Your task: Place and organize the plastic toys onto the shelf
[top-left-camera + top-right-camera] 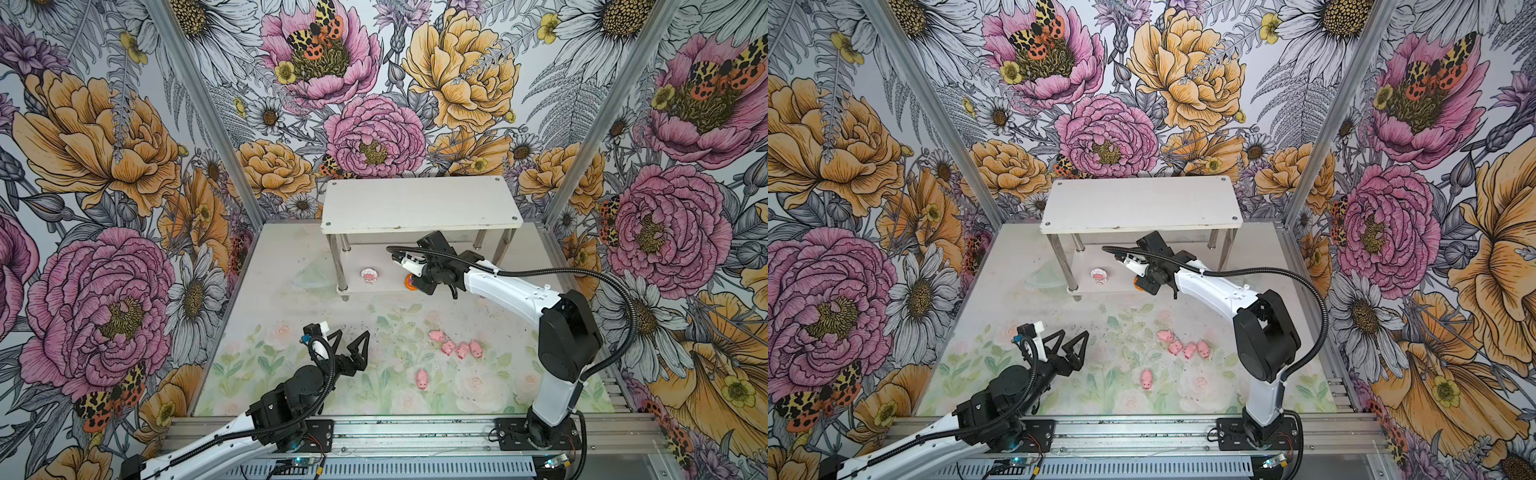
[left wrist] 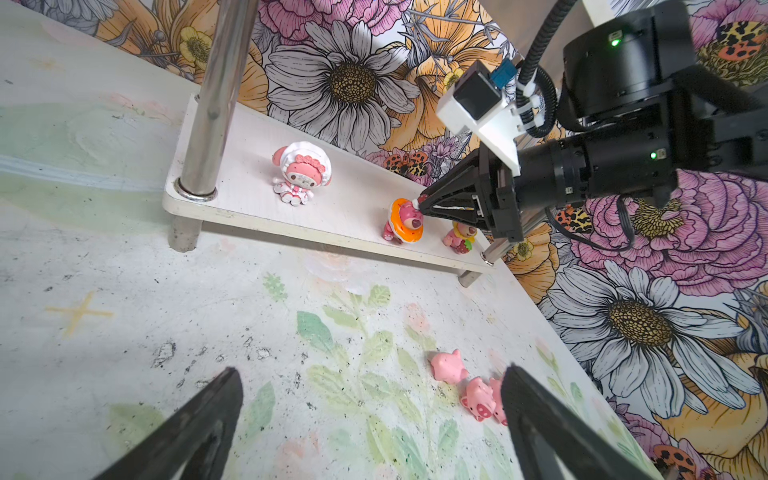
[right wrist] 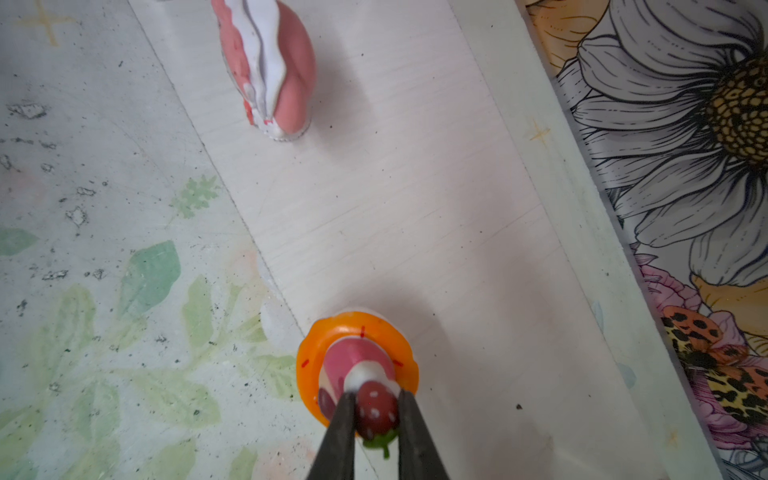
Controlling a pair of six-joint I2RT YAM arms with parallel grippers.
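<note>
Left claw (image 1: 353,334) hangs wide above the counter (image 1: 282,316); the right arm (image 1: 511,291) stretches into the shelf (image 1: 415,203), right claw (image 3: 376,401) nipping the orange-rimmed toy (image 3: 328,345) on its lower tier; five pigs (image 1: 461,350) lie on the counter

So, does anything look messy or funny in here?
Nothing is broken or spilled. The pink pigs lie scattered on the table, four bunched together and a lone pig apart, none on the shelf. The table's flower print looks scuffed, with dark specks.
</note>
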